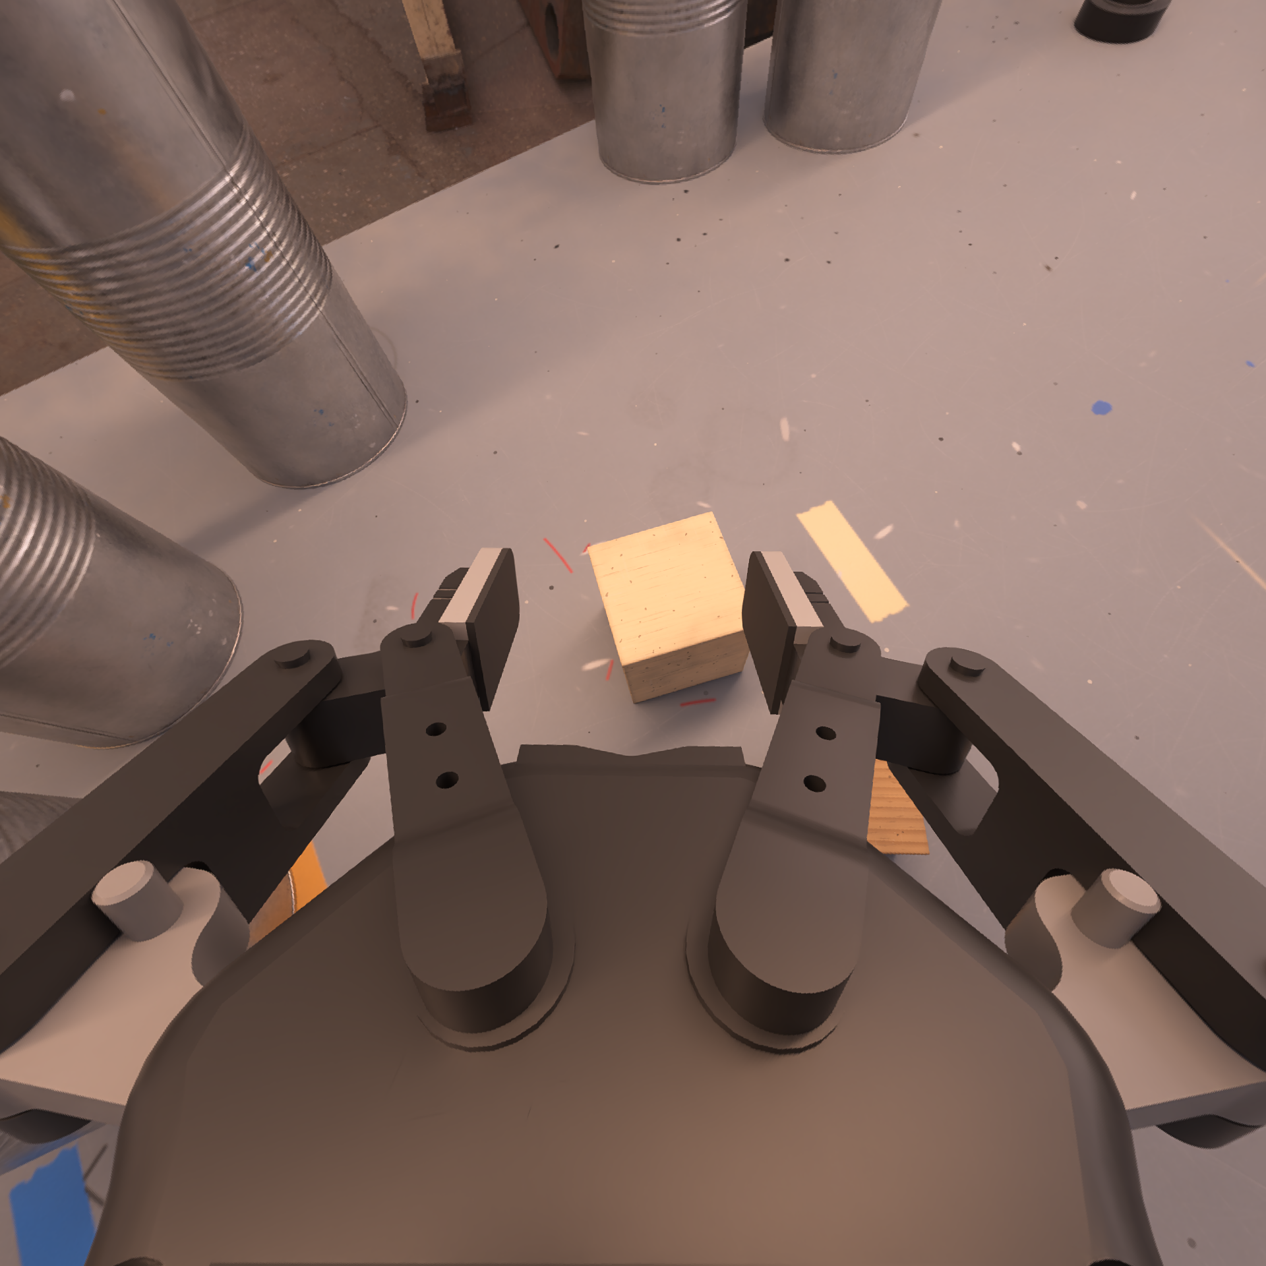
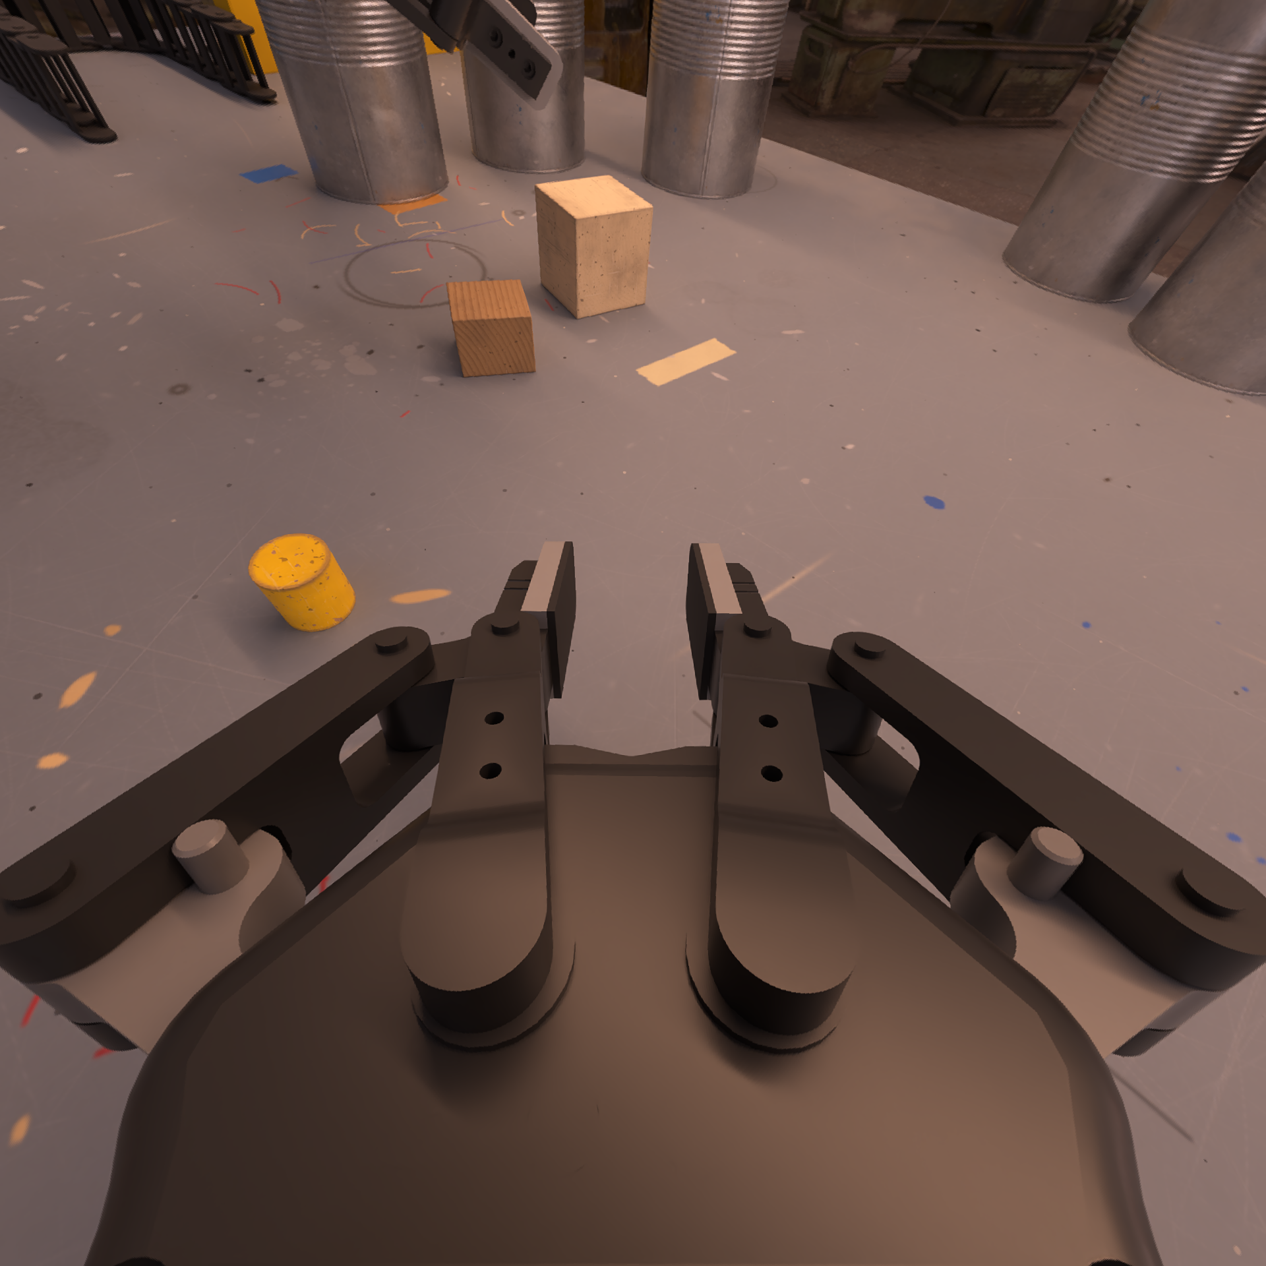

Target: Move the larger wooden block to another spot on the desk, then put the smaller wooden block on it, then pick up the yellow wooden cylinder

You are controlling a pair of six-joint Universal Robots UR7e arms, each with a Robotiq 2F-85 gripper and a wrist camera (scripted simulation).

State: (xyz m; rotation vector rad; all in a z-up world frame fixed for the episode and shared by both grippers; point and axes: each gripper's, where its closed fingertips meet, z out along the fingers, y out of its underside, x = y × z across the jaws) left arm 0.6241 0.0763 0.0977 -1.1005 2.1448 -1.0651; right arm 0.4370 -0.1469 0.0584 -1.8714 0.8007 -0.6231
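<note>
Grey paint-flecked tabletop (image 2: 890, 425), metal cans (image 2: 370, 103) ringing the far edge. Left gripper (image 1: 630, 616) hangs above the larger wooden block (image 1: 668, 603), fingers (image 1: 490, 610) spread wide either side of it, holding nothing. Smaller wooden block (image 2: 492, 327) sits just beside the larger one, apart from it, both flat on the tabletop. Right gripper (image 2: 630, 616) is partly open, empty, over bare surface. Yellow wooden cylinder (image 2: 301, 582) stands upright near its left finger, well apart from both blocks.

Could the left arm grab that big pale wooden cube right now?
Probably yes. The left gripper is open above the larger wooden block, with nothing between them. The smaller wooden block stands apart beside it.
</note>
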